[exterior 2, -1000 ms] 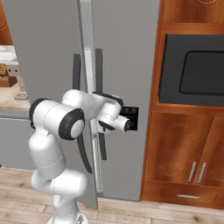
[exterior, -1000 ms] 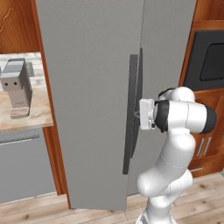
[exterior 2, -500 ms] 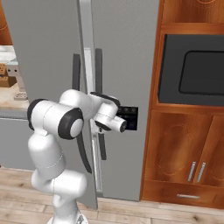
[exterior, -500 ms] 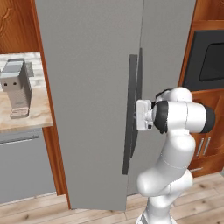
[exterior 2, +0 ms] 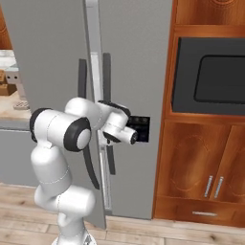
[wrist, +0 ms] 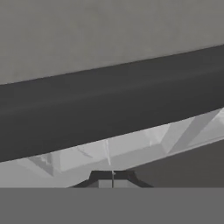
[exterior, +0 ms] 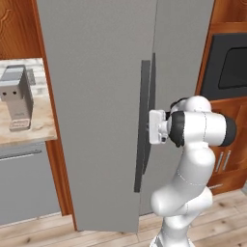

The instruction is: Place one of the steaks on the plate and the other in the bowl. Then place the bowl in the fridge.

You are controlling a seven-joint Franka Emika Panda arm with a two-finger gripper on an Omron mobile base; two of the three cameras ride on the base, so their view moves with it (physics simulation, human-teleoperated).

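Note:
The tall grey fridge [exterior: 96, 96] stands right in front of me, and its left door hangs slightly ajar. A pale strip of shelving [wrist: 131, 146] shows through the crack. My gripper [exterior: 150, 126] is at mid height, at the gap between the doors, by the left door's free edge. The right door's handle [wrist: 109, 109] runs as a dark band across the hand view, just beyond my fingertips. The gripper [wrist: 113, 178] is shut, its tips pressed together with nothing between them. The steaks, the plate and the bowl are out of view.
A dark built-in oven [exterior 2: 210, 76] sits in wood to the right of the fridge, above wooden cabinet doors [exterior 2: 201, 172]. Left of the fridge, a counter [exterior: 34, 128] carries a grey appliance [exterior: 17, 96]. Wooden flooring [exterior: 106, 236] lies around my base.
My hand has pushed a little further toward the gap between the doors. The door stands as far ajar as before.

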